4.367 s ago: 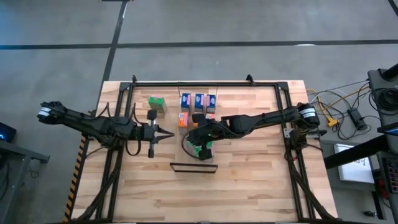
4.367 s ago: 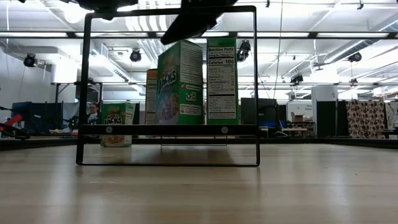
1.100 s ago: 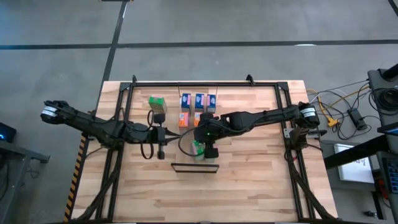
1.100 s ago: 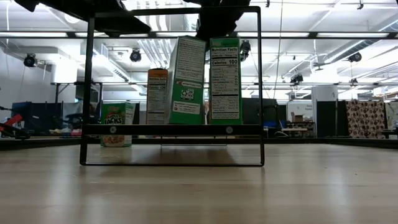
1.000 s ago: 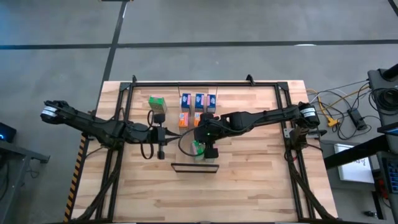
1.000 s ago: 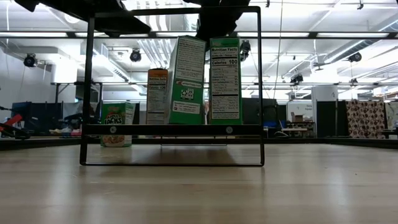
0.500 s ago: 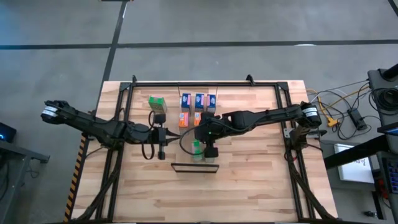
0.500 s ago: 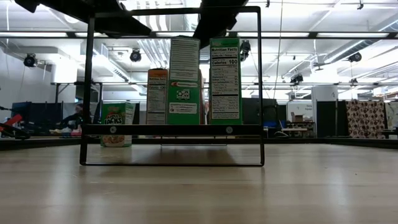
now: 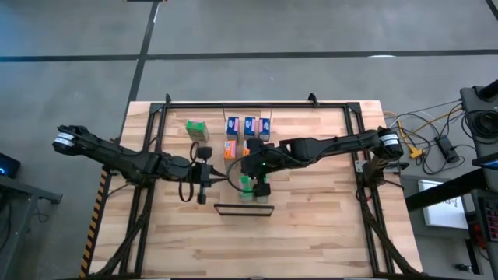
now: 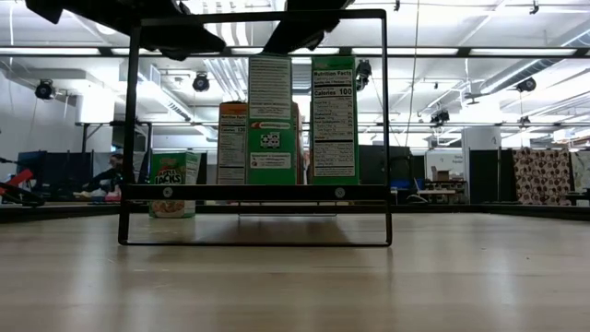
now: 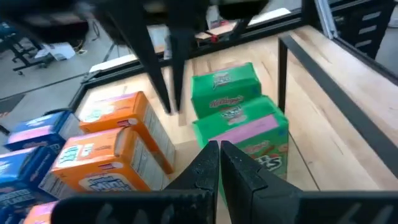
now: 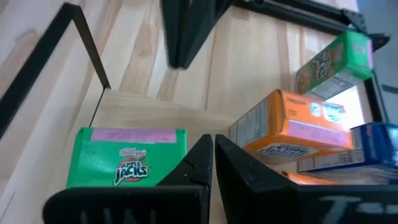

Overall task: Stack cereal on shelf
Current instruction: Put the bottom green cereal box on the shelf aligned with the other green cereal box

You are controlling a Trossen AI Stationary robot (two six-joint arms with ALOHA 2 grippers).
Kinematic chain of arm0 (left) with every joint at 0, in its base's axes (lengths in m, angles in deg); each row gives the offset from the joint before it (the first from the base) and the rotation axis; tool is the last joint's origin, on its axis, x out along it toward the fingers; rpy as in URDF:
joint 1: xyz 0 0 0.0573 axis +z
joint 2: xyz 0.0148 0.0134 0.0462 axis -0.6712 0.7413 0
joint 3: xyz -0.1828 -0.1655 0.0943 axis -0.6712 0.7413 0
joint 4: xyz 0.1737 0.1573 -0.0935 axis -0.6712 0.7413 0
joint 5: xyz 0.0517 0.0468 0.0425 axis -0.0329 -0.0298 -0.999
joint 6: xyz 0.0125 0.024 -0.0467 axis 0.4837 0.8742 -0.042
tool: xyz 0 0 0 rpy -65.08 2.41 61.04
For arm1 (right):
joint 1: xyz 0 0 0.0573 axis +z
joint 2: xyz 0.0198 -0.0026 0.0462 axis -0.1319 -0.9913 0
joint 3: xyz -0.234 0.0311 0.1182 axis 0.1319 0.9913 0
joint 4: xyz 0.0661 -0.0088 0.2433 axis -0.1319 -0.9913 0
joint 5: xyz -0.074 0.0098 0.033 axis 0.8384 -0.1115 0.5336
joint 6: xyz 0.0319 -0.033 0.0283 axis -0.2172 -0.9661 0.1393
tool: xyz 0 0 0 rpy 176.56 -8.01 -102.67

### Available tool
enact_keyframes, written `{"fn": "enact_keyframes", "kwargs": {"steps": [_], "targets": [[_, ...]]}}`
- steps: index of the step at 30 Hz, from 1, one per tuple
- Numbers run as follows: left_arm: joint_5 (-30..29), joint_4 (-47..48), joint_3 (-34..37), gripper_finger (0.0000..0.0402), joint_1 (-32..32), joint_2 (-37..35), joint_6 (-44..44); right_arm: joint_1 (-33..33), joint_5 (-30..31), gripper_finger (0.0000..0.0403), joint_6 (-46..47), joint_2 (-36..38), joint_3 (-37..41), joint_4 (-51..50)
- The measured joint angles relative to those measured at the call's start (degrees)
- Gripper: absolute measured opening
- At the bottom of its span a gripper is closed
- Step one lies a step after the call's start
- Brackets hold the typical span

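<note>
Two green cereal boxes stand upright on the shelf (image 10: 253, 192), one (image 10: 270, 120) left of the other (image 10: 332, 120). In the right wrist view my right gripper (image 12: 211, 144) is shut beside the end of the left box's top (image 12: 127, 158). In the low view that arm hangs just over the box. My left gripper (image 11: 217, 152) is shut, and its tips stand at the side of the nearer green box (image 11: 245, 140). Orange boxes (image 9: 230, 148) and blue boxes (image 9: 249, 124) stand on the shelf behind the green ones. My left gripper's shut fingertips (image 11: 210, 155) lie against the picture of the nearer green box's upper side edge (image 11: 202, 134), coming level from the table's left. I cannot tell whether they touch it. My right gripper's shut tips are next to the box top's end (image 12: 181, 146), slanting down. I cannot tell whether they touch it either.
The shelf's black metal frame (image 10: 380, 120) rises around the boxes, with its front bar near the table's middle (image 9: 241, 208). A lone green box (image 9: 196, 129) stands at the far left. The near half of the wooden tabletop (image 9: 257, 249) holds nothing.
The left green box on the shelf leaned with part of its wide face toward the near edge. It has turned and now stands upright with its narrow side toward the near edge. My right gripper has risen a little off its top.
</note>
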Motion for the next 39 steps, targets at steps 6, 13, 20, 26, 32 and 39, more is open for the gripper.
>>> {"fn": "enact_keyframes", "kwargs": {"steps": [6,13,20,26,32,39], "targets": [[0.14,-1.64,0.00,0.0000,0.00,3.58,0.00,0.00,0.03,0.0009,-0.47,4.16,0.00,-3.24],[0.12,3.12,-2.27,0.0000,0.00,4.82,1.57,0.00,0.04,0.0008,-0.84,8.82,2.34,-3.98],[-0.41,19.19,-8.22,0.0000,0.02,4.77,11.75,-0.26,0.22,0.0008,-2.28,14.37,10.62,1.34],[-4.13,24.63,-10.69,0.0000,0.00,4.67,25.38,-0.50,0.22,0.0008,-2.12,21.50,17.73,5.34],[-10.49,25.92,-11.36,0.0000,-0.45,4.65,36.74,-0.45,-0.24,0.0008,-1.20,29.43,26.17,13.95],[-10.52,26.64,-9.99,0.0000,-2.03,4.60,50.24,-0.33,-0.37,0.0008,-0.53,36.18,36.13,25.12]]}}
